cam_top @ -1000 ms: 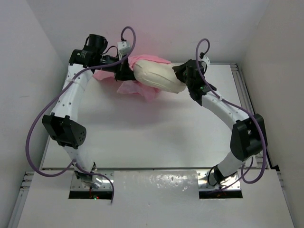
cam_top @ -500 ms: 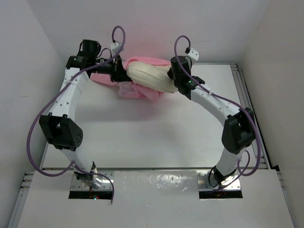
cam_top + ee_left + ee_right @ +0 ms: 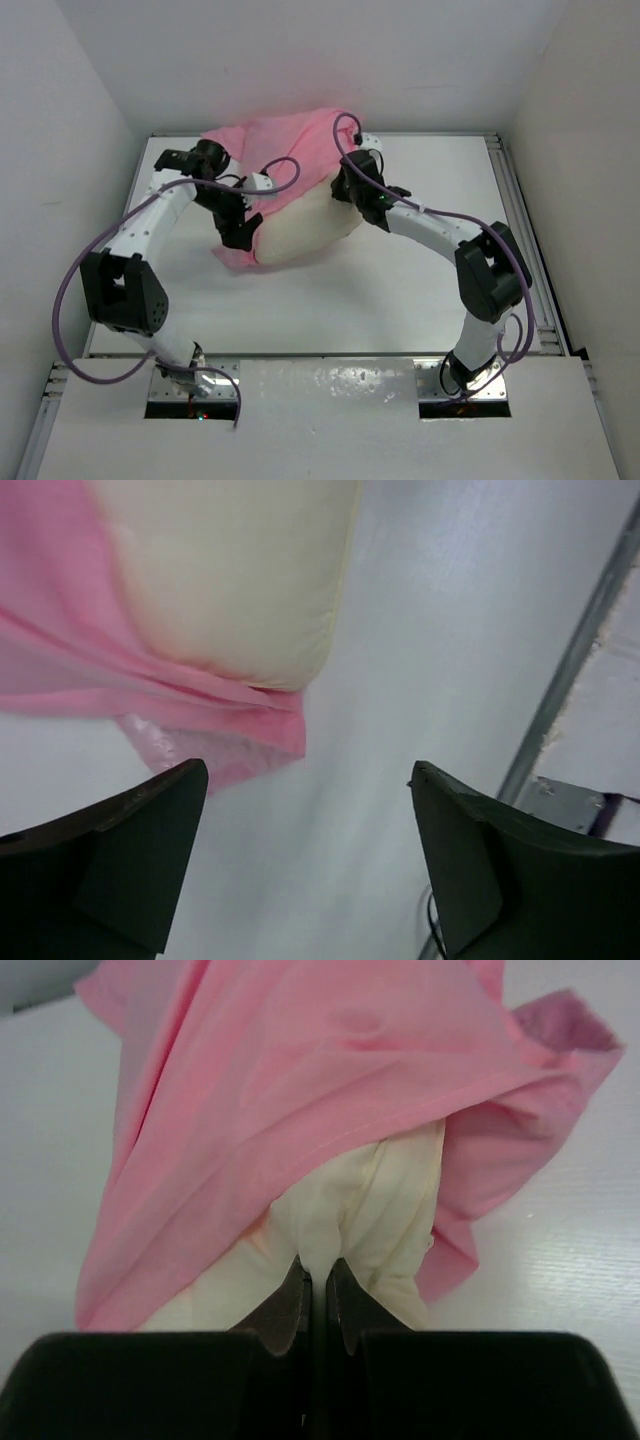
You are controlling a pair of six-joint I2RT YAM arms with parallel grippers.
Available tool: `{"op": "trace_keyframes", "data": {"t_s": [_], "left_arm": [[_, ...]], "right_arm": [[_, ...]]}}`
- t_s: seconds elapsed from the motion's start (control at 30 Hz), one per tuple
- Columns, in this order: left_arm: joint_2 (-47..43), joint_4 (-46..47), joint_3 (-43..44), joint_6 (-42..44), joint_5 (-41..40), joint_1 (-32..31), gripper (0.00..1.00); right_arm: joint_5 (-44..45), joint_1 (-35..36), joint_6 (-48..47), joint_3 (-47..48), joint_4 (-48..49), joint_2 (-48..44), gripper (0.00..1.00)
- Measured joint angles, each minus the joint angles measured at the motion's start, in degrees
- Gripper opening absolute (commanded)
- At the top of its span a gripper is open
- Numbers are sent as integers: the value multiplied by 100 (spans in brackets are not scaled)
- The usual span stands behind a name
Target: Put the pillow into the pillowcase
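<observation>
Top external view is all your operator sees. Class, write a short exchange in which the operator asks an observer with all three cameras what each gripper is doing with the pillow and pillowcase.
Operator: Is the right gripper holding anything? From above, the arm hides it.
Observer: Yes. The right gripper is shut on a pinched fold of the cream pillow, just under the hem of the pillowcase.
Operator: And the left one?
Observer: The left gripper is open and empty. Bare table shows between its jaws, and the pillow's corner lies beyond them with pink fabric under it.
</observation>
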Motion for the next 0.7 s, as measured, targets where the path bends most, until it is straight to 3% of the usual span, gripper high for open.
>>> {"op": "trace_keyframes", "data": {"t_s": [0.07,0.27,0.57,0.6,0.7], "left_arm": [[-284,157,94,-9,-142,-20,90],[-647,1698,234,-868,-765,-243,92],[1152,3901,236,-2052,-1810,-1049,97],[1316,4037,236,-2127,-1878,-1091,94],[1692,4179,358,-2337,-1915,-1158,49]], "right_arm": [[-354,9,-66,-114,63,76,0],[-1117,-96,-118,-326,236,107,0],[-1613,-197,-116,-560,389,98,0],[-1659,-199,-111,-584,389,94,0],[-1727,-208,-101,-673,387,90,0]]}}
